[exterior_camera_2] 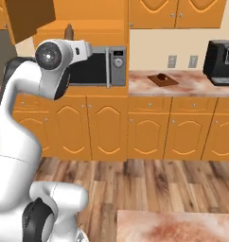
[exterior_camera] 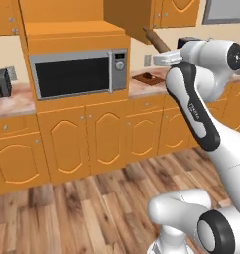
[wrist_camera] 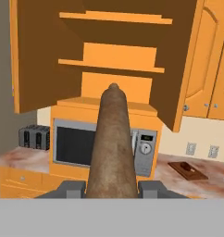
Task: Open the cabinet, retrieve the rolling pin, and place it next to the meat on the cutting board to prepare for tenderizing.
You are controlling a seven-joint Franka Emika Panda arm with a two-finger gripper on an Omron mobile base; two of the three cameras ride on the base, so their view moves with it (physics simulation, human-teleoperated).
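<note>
On arm [exterior_camera: 195,110], tiny lettering, unreadable

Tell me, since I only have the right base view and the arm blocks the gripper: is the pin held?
Observer: Yes. In the hand view the pin sits clamped in the gripper, pointing away from the camera.
Operator: I see one cabinet door swung out. What about the other?
Observer: In the hand view both doors of the cabinet stand open.
Operator: Is the pin down at the counter?
Observer: No. In the left base view it hangs tilted in the air, well above the counter, with its free end up toward the cabinet.
</note>
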